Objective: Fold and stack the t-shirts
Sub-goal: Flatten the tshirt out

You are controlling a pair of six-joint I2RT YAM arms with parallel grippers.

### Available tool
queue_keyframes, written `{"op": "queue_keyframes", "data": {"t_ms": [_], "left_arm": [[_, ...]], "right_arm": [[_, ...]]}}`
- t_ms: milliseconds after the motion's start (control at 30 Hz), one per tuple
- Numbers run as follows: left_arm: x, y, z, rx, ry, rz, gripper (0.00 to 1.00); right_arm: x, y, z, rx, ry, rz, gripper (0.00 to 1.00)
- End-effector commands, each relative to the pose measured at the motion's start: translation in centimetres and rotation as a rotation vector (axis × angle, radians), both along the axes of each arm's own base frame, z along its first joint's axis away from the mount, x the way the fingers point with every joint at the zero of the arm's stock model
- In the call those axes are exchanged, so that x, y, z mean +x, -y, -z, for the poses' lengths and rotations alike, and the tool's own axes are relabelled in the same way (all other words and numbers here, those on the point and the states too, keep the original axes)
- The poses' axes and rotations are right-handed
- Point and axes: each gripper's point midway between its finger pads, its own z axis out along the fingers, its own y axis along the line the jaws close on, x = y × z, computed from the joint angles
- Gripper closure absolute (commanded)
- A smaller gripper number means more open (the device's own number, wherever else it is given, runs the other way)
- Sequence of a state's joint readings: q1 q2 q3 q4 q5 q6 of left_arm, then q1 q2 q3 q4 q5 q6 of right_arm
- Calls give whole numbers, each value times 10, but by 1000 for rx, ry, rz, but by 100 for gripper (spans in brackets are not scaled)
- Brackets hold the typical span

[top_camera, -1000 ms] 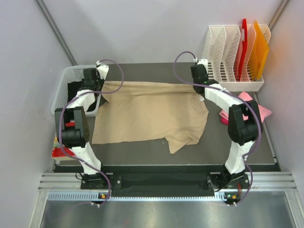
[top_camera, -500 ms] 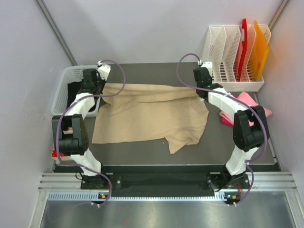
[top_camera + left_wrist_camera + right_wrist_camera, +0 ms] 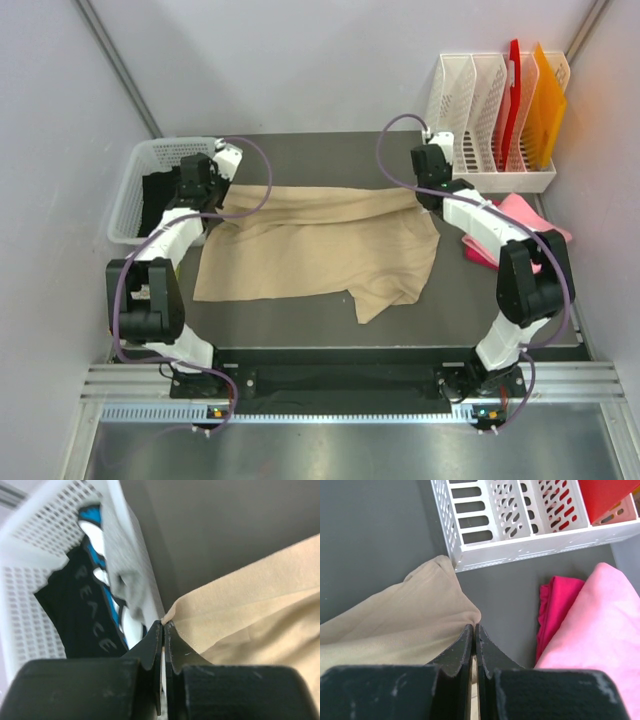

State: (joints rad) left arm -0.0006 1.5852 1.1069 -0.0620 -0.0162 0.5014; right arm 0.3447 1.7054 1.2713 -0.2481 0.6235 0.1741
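Note:
The tan-beige t-shirt (image 3: 320, 245) lies spread over the dark mat, its far edge lifted. My left gripper (image 3: 212, 186) is shut on the shirt's far left corner (image 3: 172, 614), beside the basket. At the far right corner (image 3: 470, 614) my right gripper (image 3: 430, 186) is shut on the cloth too. In both wrist views the jaws stand pressed together with tan cloth pinched at the tips. The bright pink t-shirt (image 3: 520, 222) lies crumpled at the mat's right edge, partly behind the right arm, and shows in the right wrist view (image 3: 600, 630).
A white mesh basket (image 3: 150, 165) with dark and blue clothing (image 3: 85, 615) stands at the far left. A white file rack (image 3: 490, 120) holding stiff red and orange sheets stands at the far right, close to my right gripper. Grey walls close in on both sides.
Both grippers have carried the shirt's far edge slightly up, toward the near side and to the right. Both arms' elbows have swung outward.

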Motion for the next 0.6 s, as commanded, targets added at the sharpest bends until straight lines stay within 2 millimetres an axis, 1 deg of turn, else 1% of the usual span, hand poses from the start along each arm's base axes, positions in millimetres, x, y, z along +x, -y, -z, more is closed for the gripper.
{"op": "queue_keyframes", "data": {"t_ms": [0,33,67,100,133,167,200,233,267,300,333,367,400,433,467,500,533,567], "left_arm": [[-12,-7,-20,39,73,-5,100],[-12,5,-21,43,75,17,100],[-8,6,-29,41,109,18,100],[-9,7,-35,32,118,19,100],[-9,10,-40,21,126,28,100],[-14,16,-36,5,88,48,100],[-17,22,-44,-14,97,74,100],[-20,25,-50,-20,106,83,100],[-24,30,-54,-34,111,96,100],[-31,33,-76,-63,163,91,100],[-36,34,-88,-81,189,90,100],[-46,38,-121,-107,265,101,100],[-55,39,-133,-143,283,93,100],[-63,40,-150,-160,318,91,100],[-81,41,-189,-179,414,97,100],[-92,44,-205,-212,445,101,100],[-104,44,-224,-226,494,103,100],[-126,42,-257,-235,576,103,100]], "right_arm": [[-7,12,-24,9,68,57,100],[-7,12,-26,13,73,57,100],[-8,12,-26,14,74,56,100],[-9,12,-27,15,74,57,100],[-11,12,-32,20,84,58,100],[-14,14,-32,24,86,62,100],[-16,13,-36,27,94,60,100],[-20,13,-52,44,134,58,100],[-24,11,-59,52,155,49,100],[-29,10,-73,54,193,49,100],[-39,3,-101,67,261,27,100],[-44,0,-119,72,306,21,100],[-54,-8,-136,63,346,13,100],[-69,-8,-166,71,413,7,100],[-79,-10,-190,80,465,2,100],[-95,-20,-209,80,513,-2,100],[-116,-15,-236,78,571,-6,100],[-131,-15,-256,91,617,-9,100]]}}
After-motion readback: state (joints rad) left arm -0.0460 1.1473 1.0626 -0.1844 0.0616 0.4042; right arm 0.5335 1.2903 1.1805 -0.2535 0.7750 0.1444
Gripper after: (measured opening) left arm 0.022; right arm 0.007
